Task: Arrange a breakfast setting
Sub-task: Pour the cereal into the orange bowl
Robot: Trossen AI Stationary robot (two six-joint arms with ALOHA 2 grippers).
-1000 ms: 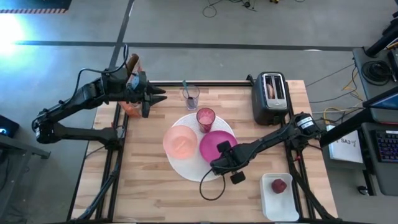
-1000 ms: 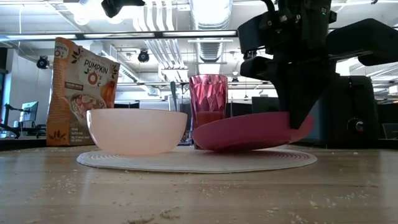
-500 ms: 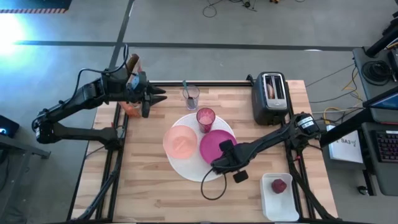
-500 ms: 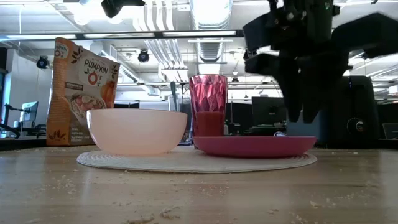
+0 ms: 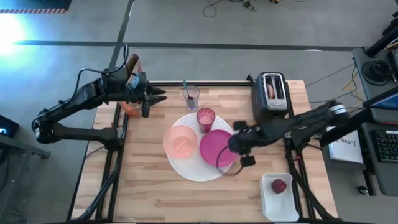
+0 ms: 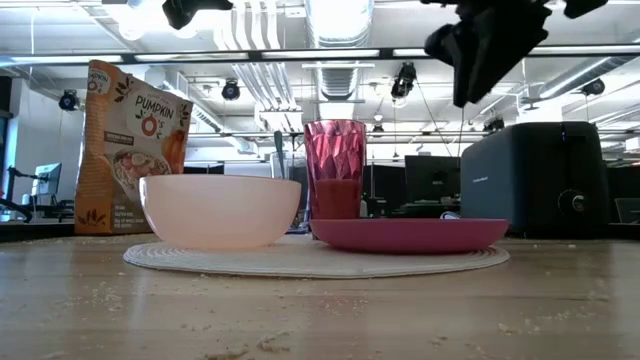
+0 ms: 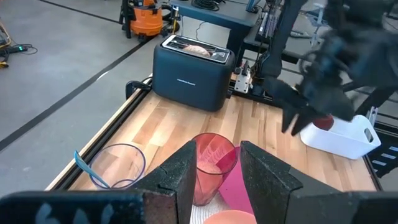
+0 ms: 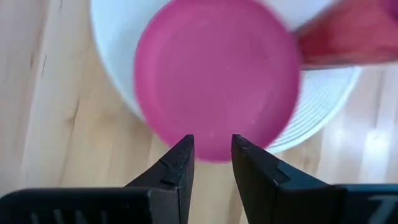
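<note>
We see the right gripper [image 5: 235, 144] spread, empty, above the flat magenta plate [image 5: 217, 147] on the round white placemat [image 5: 189, 168].

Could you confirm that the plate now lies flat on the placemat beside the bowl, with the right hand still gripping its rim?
Not quite. The plate does lie flat on the placemat beside the bowl, but the right hand has let go: the right wrist view shows its fingers apart with nothing between them, and the low view shows it lifted well above the plate.
</note>
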